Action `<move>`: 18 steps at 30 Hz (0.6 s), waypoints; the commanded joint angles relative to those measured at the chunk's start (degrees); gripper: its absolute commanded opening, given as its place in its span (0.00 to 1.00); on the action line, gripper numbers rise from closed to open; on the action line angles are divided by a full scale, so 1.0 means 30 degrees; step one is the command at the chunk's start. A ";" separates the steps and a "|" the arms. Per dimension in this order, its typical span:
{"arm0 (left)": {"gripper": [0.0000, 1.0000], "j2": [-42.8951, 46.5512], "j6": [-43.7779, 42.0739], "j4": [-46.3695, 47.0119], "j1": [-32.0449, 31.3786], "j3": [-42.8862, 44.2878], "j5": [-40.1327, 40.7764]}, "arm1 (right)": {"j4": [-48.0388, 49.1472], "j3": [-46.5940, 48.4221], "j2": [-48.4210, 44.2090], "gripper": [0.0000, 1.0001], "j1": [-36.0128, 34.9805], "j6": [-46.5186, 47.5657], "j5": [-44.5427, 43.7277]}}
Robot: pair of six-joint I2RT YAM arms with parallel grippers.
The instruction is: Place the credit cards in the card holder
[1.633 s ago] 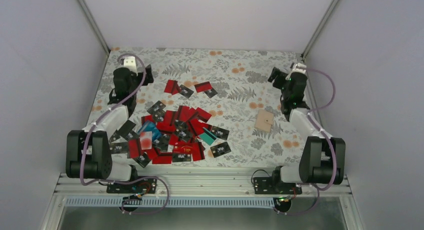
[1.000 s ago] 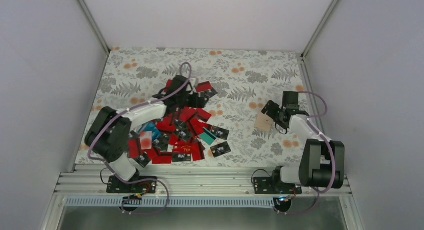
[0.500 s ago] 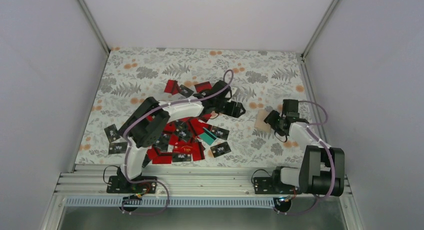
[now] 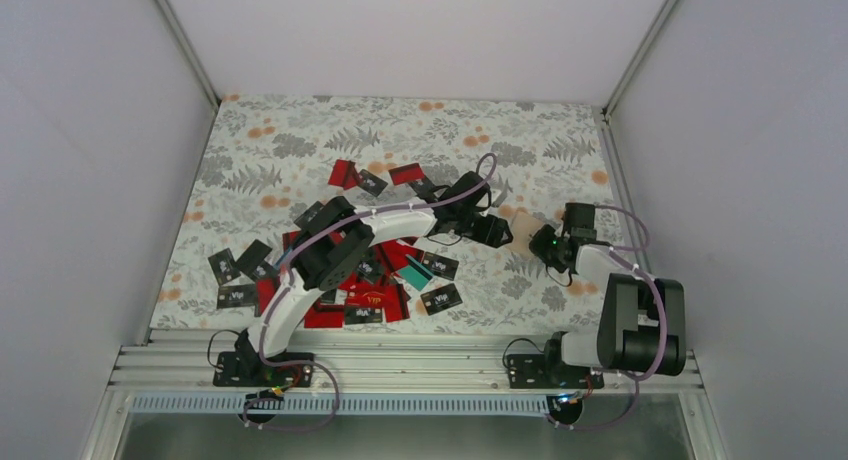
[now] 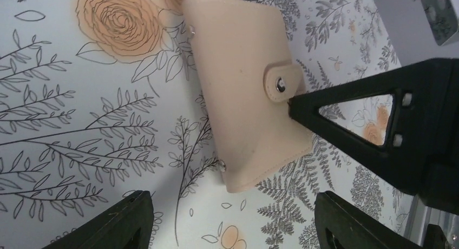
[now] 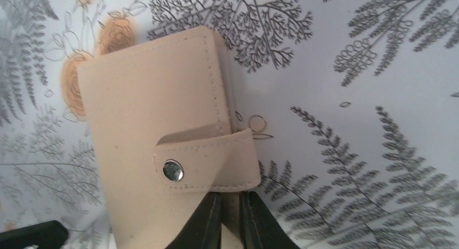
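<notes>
The tan card holder (image 5: pixel 243 92) lies shut on the flowered cloth, its snap tab (image 6: pixel 208 162) fastened. My right gripper (image 6: pixel 231 219) is shut on the holder's edge just under the tab, with a strip of tan between its fingers. One of its black fingers (image 5: pixel 368 124) shows against the holder in the left wrist view. My left gripper (image 5: pixel 233 219) hovers open just short of the holder's near corner, touching nothing. In the top view the left gripper (image 4: pixel 497 231) and right gripper (image 4: pixel 545 245) face each other across the holder. The credit cards (image 4: pixel 375 275) lie heaped at centre left.
The left arm (image 4: pixel 380 220) stretches across the card pile. A few red and black cards (image 4: pixel 372 180) lie apart behind the heap, and others (image 4: pixel 238 280) at the left. The right wall rail (image 4: pixel 612 160) runs close beside the right arm.
My left arm swung right from over the cards to the holder. My right gripper dropped onto the holder and closed on its edge.
</notes>
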State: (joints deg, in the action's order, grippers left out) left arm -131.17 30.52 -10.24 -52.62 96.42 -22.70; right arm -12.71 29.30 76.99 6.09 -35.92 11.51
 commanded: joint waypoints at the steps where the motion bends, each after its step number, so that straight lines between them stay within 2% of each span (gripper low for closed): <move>1: 0.75 -0.0204 0.0030 -0.0175 0.0013 0.0223 -0.0316 | 0.0611 -0.0508 0.0984 0.06 0.0103 0.1117 0.1203; 8: 0.73 0.0127 0.0062 0.0399 0.0237 -0.0567 0.0117 | 0.1458 -0.0800 0.1814 0.04 0.0079 0.2181 0.4008; 18: 0.68 0.0929 0.1300 0.2232 0.0968 -0.2928 -0.0260 | 0.1503 -0.1209 0.1786 0.04 -0.0002 0.3028 0.6386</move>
State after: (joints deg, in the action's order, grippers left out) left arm -129.54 32.25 -5.19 -50.35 89.41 -23.16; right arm -5.15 27.73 81.28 6.42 -28.47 27.33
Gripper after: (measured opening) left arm 0.691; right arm 0.043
